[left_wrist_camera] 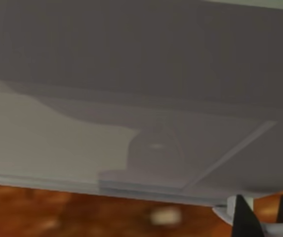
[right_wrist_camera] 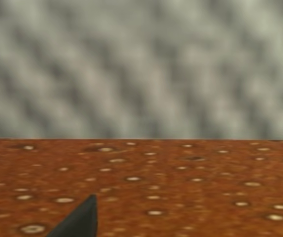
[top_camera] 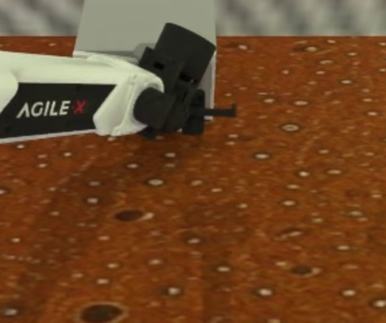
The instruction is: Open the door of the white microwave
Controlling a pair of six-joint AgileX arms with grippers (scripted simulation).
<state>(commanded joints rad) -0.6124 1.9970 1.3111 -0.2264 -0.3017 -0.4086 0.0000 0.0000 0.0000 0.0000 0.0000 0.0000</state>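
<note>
Top view: I see the white microwave (top_camera: pixel 115 27) at the far edge of the tabletop (top_camera: pixel 260 222), left of centre, with my left arm reaching across from the left and covering most of its front.
Left pincer (top_camera: pixel 213 114): it sits at the microwave's front right corner; a thin dark finger (top_camera: pixel 223 110) pokes out to the right, but I cannot tell whether the fingers are apart or together, or clamped on anything.
Door (left_wrist_camera: pixel 131 113): in the left wrist view a grey surface fills the frame very close up; I judge it to be the door, low against the tabletop. A pale curved handle is visible to me at the fingers.
Right arm: parked out of the top view; only a dark fingertip (right_wrist_camera: pixel 79 219) shows in its wrist view, facing bare tabletop and wall.
Risk, grip: even with the handle in sight, I could pull without a hold and slip off.
Risk, shove: pressing in this close could push the whole microwave back instead of swinging the door.
Risk, scrape: the fingers ride low and may drag on the tabletop.
</note>
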